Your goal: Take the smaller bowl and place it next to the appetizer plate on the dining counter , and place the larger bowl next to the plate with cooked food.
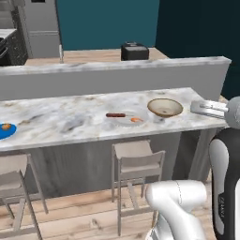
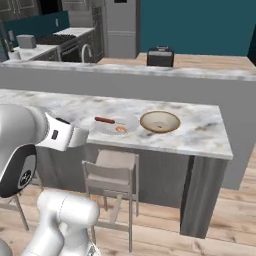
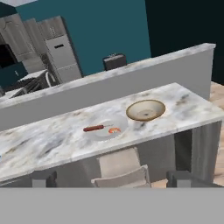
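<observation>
1. Hovering off the dining counter [image 3: 52,140], gripper [image 3: 111,178] fingers [image 3: 43,178] released, grasping nothing.
2. Larger bowl [image 3: 145,110] sits just beside the plate with cooked food [image 3: 105,127]: apparently done.
3. Appetizer plate [image 1: 5,130] far along the counter; smaller bowl's placement unconfirmed.

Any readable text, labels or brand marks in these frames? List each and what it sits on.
None readable.
Robot arm: a small dark vertical marking on the white shell, too blurred to read.
Fridge: a small dark panel near the top, no legible characters.
Larger bowl, plate with cooked food, dining counter: no markings.
</observation>
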